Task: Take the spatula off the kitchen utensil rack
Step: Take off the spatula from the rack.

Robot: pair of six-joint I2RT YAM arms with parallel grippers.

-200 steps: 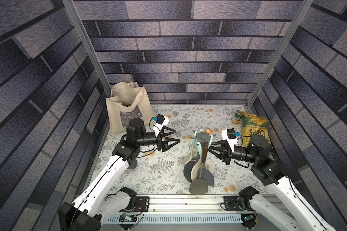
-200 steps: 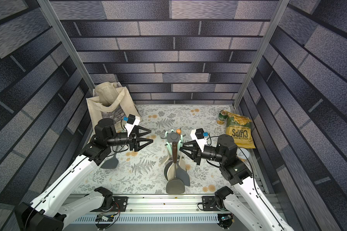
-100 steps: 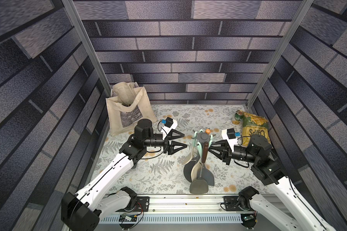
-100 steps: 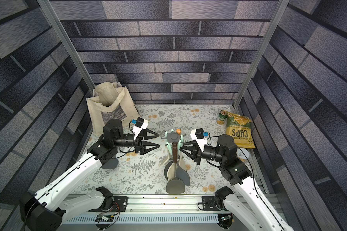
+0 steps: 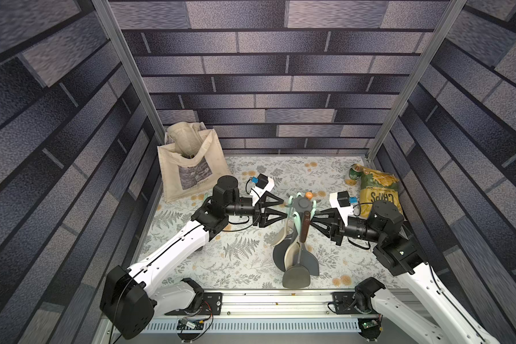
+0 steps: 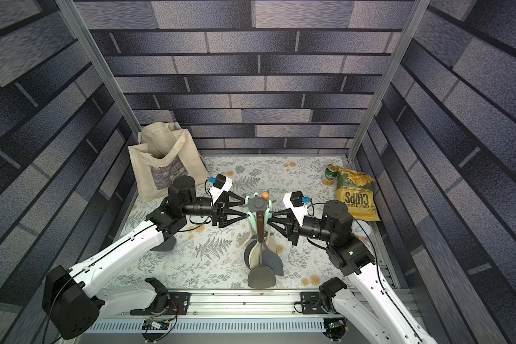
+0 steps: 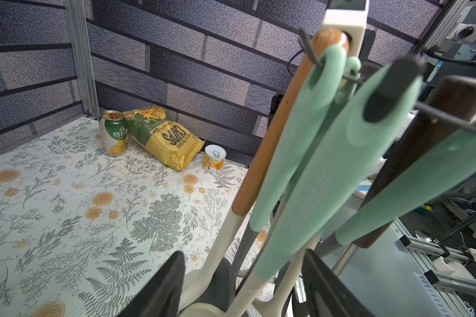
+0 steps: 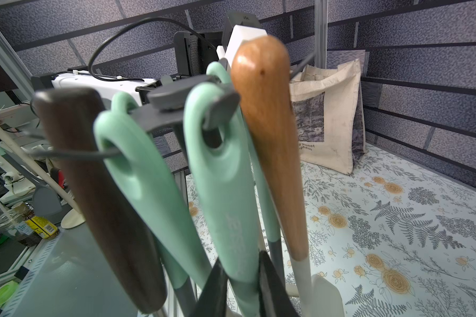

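The kitchen utensil rack point(image 5: 303, 203) point(image 6: 259, 204) stands at the table's front middle, and several utensils hang from its hooks. They have mint-green, dark brown point(image 5: 305, 226) and orange wooden point(image 8: 267, 131) handles. A flat grey head point(image 5: 295, 277) hangs lowest at the front. I cannot tell which one is the spatula. My left gripper point(image 5: 285, 207) point(image 7: 245, 277) is open at the rack's left side. A mint-green handle point(image 7: 308, 192) and cream necks lie between its fingers. My right gripper point(image 5: 311, 217) point(image 8: 242, 282) is nearly shut around another mint-green handle point(image 8: 228, 205) from the right.
A cream tote bag point(image 5: 191, 166) stands at the back left. A chips bag point(image 5: 377, 193) and a green can point(image 5: 352, 175) lie at the back right, with a small tin point(image 7: 215, 159) beside them. The metal rail point(image 5: 265, 300) runs along the front edge.
My left arm has moved a short way right to the rack, and its jaws now straddle the hanging handles and have narrowed a little. The right arm has not moved.
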